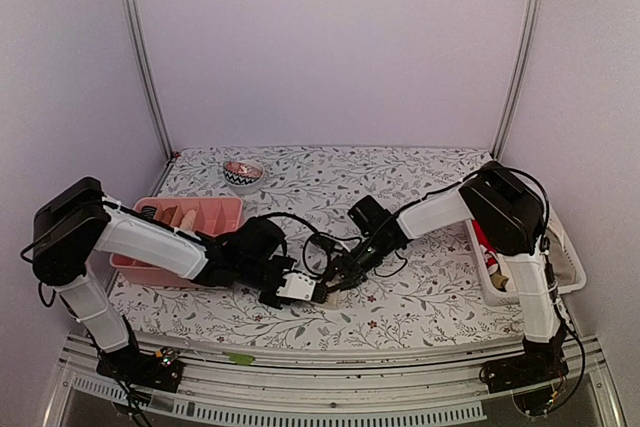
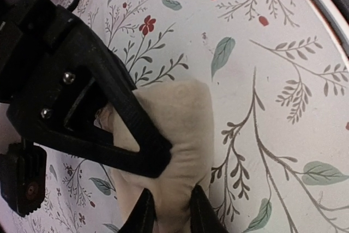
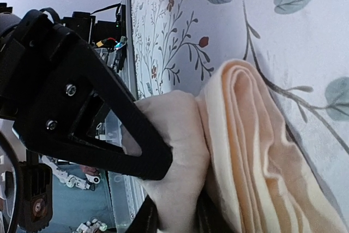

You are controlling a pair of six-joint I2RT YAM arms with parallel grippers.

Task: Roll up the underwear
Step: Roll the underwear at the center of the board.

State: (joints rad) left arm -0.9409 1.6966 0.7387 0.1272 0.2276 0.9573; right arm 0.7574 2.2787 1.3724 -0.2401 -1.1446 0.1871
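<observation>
One cream underwear point(image 1: 332, 297) lies near the table's front edge, and both grippers meet on it. In the left wrist view its rolled beige body point(image 2: 182, 113) runs down between the black fingers. My left gripper point(image 2: 170, 199) is shut on it and the cloth bunches between the jaws. In the right wrist view the underwear point(image 3: 245, 151) shows as stacked peach-cream folds with a paler fold beside them. My right gripper point(image 3: 175, 203) is opening around that paler fold. From above, the left gripper point(image 1: 305, 289) comes in from the left and the right gripper point(image 1: 345, 272) from the right.
A pink divided tray point(image 1: 222, 209) stands at the left behind the left arm. A small patterned bowl point(image 1: 243, 174) sits at the back. At the right edge a white basket point(image 1: 565, 265) holds more items. The metal front rail point(image 1: 330, 352) runs just below the grippers.
</observation>
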